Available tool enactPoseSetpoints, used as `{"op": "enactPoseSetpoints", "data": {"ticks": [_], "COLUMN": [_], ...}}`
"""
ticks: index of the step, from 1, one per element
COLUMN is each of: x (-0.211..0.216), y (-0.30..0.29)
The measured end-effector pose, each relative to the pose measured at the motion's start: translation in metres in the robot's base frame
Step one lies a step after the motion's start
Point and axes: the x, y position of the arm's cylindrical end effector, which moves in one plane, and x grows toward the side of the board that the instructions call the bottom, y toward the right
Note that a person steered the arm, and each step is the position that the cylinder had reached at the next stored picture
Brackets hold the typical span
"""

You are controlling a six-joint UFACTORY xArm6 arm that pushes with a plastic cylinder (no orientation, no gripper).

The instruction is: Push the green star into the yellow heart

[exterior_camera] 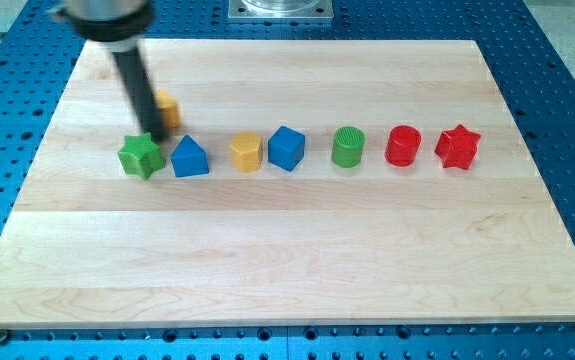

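The green star [139, 156] lies at the left end of a row of blocks on the wooden board [287, 260]. My tip [154, 134] stands just above the star's upper right point, touching it or nearly so. A yellow block [170, 110] sits right behind the rod, up and to the right of the star, partly hidden. A second yellow block [246, 152] lies in the row, to the right of a blue triangle [190, 158]. I cannot tell which yellow block is the heart.
Further right in the row are a blue cube [286, 147], a green cylinder [348, 147], a red cylinder [403, 146] and a red star [458, 146]. The board lies on a blue perforated table [567, 80].
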Motion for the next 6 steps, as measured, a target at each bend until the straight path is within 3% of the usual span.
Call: {"op": "enactPoseSetpoints", "data": {"ticks": [1, 2, 3, 4, 6], "x": [0.006, 0.042, 0.103, 0.105, -0.001], "y": [-0.03, -0.076, -0.101, -0.072, -0.024]}}
